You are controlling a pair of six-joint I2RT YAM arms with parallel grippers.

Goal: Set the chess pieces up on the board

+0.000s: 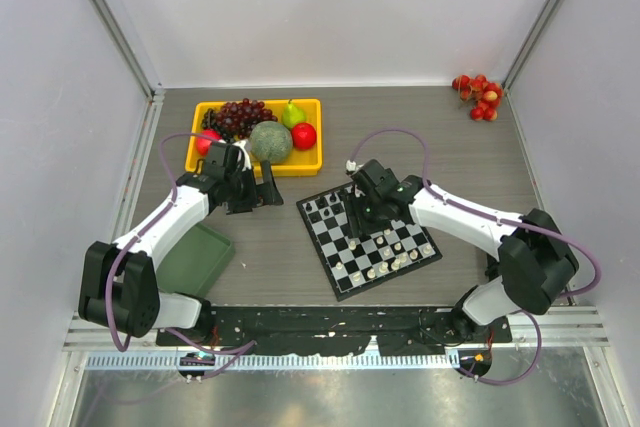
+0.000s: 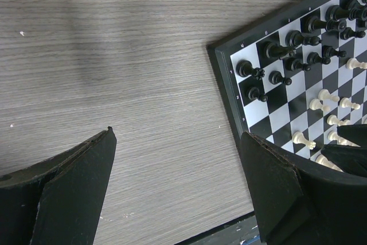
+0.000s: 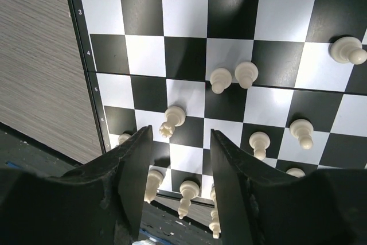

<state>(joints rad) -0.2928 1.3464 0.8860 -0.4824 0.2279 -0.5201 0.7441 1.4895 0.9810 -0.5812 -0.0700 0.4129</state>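
The board (image 1: 345, 272) lies tilted at the table's centre right, with black pieces (image 1: 322, 209) on its far side and cream-white pieces (image 1: 392, 261) on its near side. My right gripper (image 1: 360, 215) hovers over the board, open and empty. In the right wrist view its fingers (image 3: 137, 164) straddle squares near a white piece (image 3: 172, 120), with more white pieces (image 3: 234, 76) scattered ahead. My left gripper (image 1: 258, 192) is open and empty over bare table left of the board (image 2: 229, 93); black pieces (image 2: 275, 50) show in its view.
A yellow tray (image 1: 305, 163) at the back holds dark grapes (image 1: 240, 115), a green round vegetable (image 1: 271, 141), a pear and red fruit. A green tray (image 1: 195, 259) lies at the near left. A cluster of red fruit (image 1: 477, 95) sits at the back right corner.
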